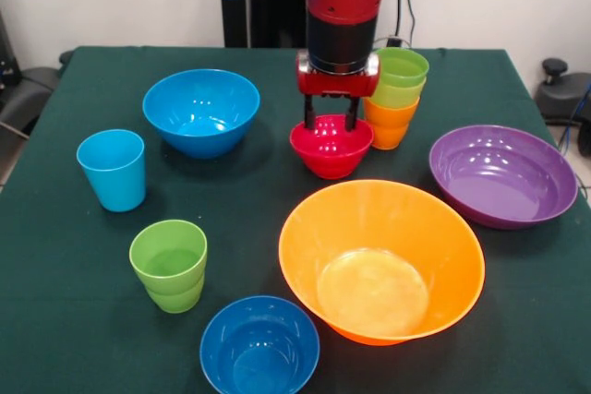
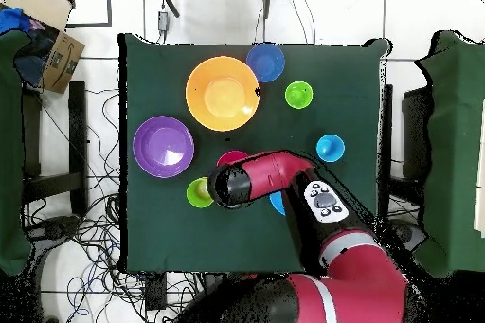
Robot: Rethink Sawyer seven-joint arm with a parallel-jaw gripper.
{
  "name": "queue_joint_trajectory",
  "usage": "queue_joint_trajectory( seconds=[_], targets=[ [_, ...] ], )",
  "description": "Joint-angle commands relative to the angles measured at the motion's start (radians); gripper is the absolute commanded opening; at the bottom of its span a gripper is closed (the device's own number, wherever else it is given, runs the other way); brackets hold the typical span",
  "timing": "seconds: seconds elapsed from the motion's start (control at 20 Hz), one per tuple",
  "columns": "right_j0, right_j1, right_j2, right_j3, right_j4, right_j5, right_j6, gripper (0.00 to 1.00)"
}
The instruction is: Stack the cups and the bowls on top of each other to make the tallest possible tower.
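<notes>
Cup stack point(image 1: 395, 99) crowds red bowl point(image 1: 331, 149); cloth point(image 1: 74, 274) bare beyond green cup point(image 1: 169, 265).

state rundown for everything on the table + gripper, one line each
gripper: fingers down at the red bowl's rim, grip unclear
red bowl: upright, on cloth
tower: green over orange cups, nested
big orange bowl: upright, empty
purple bowl: upright, empty
far blue bowl: upright, empty
near blue bowl: upright, empty
light blue cup: upright, alone
stepped green cup: upright, alone

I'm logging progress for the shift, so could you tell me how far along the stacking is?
Done: a green cup sits nested on the orange cup. In hand: the hand is at the red bowl's rim. Left: both blue bowls, purple bowl, large orange bowl, light blue cup and stepped green cup stand apart.
</notes>
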Motion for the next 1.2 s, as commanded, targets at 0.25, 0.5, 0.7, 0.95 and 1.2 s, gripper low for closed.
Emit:
queue_joint_trajectory(
  seconds=[0.25, 0.5, 0.7, 0.95, 1.2],
  targets=[
    [0.020, 0.038, -0.013, -0.021, -0.119, -0.069, -0.052, 1.00],
    [-0.009, 0.015, 0.007, -0.003, -0.114, -0.058, -0.072, 1.00],
    [-0.025, 0.003, 0.027, -0.002, -0.100, -0.062, -0.078, 1.00],
    [-0.036, -0.002, 0.055, -0.016, -0.089, -0.106, -0.062, 1.00],
    [-0.042, -0.010, 0.071, -0.024, -0.080, -0.128, -0.053, 1.00]
  ],
)
